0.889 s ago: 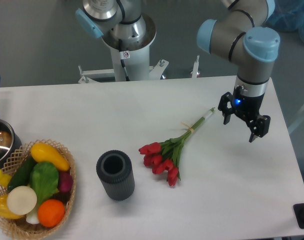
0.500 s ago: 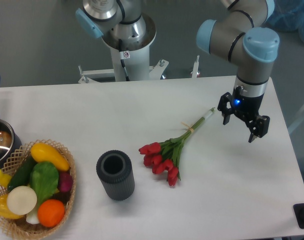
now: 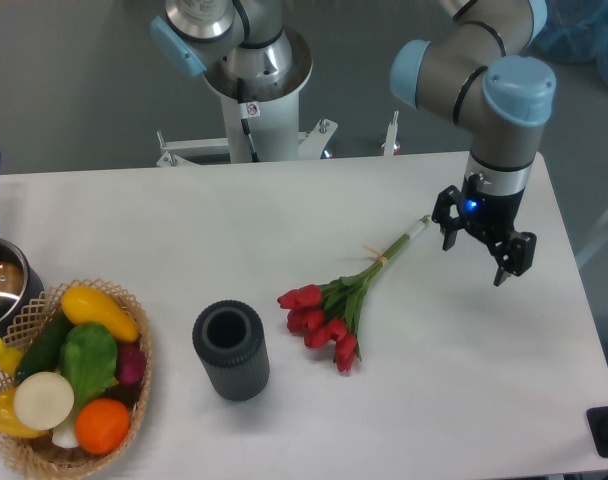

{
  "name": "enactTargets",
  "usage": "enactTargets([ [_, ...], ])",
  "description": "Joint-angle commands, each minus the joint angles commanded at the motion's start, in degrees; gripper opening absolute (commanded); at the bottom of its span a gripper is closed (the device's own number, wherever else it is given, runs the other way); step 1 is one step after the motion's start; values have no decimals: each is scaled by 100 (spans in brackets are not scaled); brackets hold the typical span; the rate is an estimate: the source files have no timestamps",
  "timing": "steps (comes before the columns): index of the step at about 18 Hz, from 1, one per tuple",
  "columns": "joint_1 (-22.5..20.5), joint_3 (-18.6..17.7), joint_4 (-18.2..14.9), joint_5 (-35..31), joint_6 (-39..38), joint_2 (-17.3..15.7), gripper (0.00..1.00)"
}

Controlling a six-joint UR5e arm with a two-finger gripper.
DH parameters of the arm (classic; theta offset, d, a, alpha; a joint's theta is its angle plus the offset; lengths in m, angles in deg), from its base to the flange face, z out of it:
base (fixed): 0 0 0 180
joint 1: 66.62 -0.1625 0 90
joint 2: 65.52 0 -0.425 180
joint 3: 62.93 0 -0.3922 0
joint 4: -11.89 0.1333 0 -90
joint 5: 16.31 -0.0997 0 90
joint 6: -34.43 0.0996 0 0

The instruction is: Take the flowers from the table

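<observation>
The table (image 3: 184, 230) is a broad white top, and the flowers (image 3: 346, 302) lie flat on it a little right of centre, touching nothing else. To their left stands a dark ribbed cylinder (image 3: 231, 350), open at the top, and at the far left edge sits a wicker basket (image 3: 134, 375) of vegetables; both are well clear of the bunch.

The bunch looks light and limp. The red heads (image 3: 319, 322) are soft and would likely crush or shed under a pinch, and the leaves offer nothing firm. The stems (image 3: 379, 265) are thin, smooth and probably a little slippery, but where they are gathered at the tie (image 3: 377, 256) they form one compact bundle. That band, or the stems just beside it, is judged the best place to take hold, with the fingers closing across the stems.

The long axis runs diagonally: heads point down and to the left, toward the near edge, while the pale stem ends (image 3: 416, 229) point up and to the right.

The claw (image 3: 476, 252) hangs above the table just right of those stem ends, its two fingers spread wide and holding nothing.
</observation>
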Motion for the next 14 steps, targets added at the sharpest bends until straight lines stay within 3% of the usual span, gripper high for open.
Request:
enactTargets([
  [3,-9,-255,35,9,-195,-18,100],
  [14,158,-615,18,9,-757,-9,100],
])
